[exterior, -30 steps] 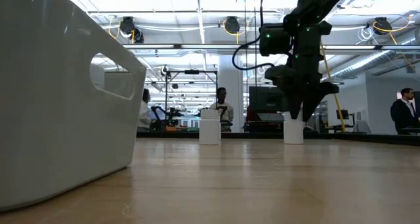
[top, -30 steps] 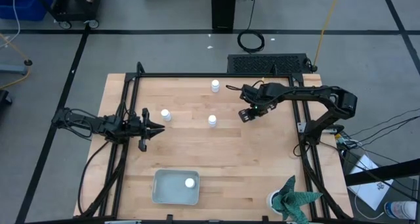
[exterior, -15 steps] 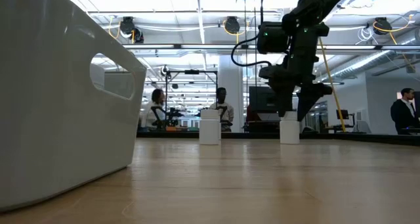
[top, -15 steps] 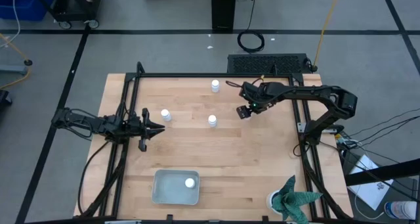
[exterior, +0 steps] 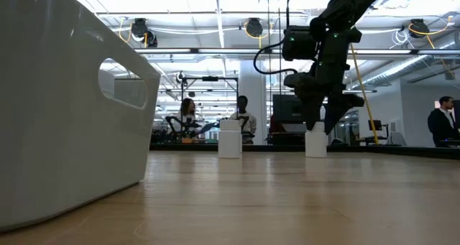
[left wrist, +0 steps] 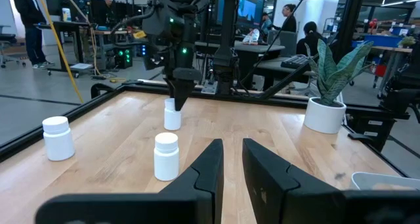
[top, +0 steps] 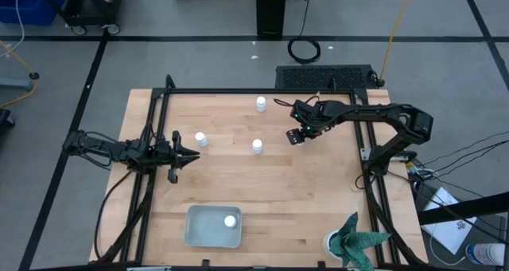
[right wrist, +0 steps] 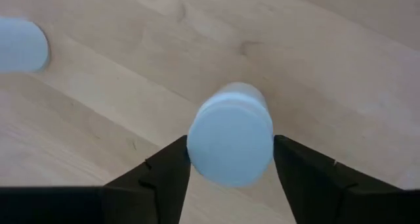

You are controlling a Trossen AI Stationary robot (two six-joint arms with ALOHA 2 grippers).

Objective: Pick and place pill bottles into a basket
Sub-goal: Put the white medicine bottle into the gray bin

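Observation:
Five small white pill bottles show. One lies in the pale grey-blue basket (top: 200, 231) near the table's front edge. Three stand free on their bases: at the far middle (top: 261, 103), at the left (top: 200, 139) and at the centre (top: 257, 146). The fifth bottle (right wrist: 230, 142) stands on the table right of centre, between the fingers of my right gripper (top: 296, 136), which is part open around it. My left gripper (top: 191, 154) hovers open and empty at the table's left, pointing right. My right gripper has the bottle's white cap (right wrist: 197, 145) between its two fingers (right wrist: 167, 175), one on each side of the cap. The fingers come from above, pointing down. The bottle stands upright with its base on the table (exterior: 315, 153).
A potted plant (top: 354, 243) with green-and-white leaves stands at the near right corner. A black frame (top: 238, 91) runs along the table's far and side edges. Bare wood lies between the centre bottle and the basket. People and benches show in the room beyond.
My right gripper has shifted a little toward the table's left and far edge, over the bottle. The bottle has slid a little toward the left along the table, staying upright.

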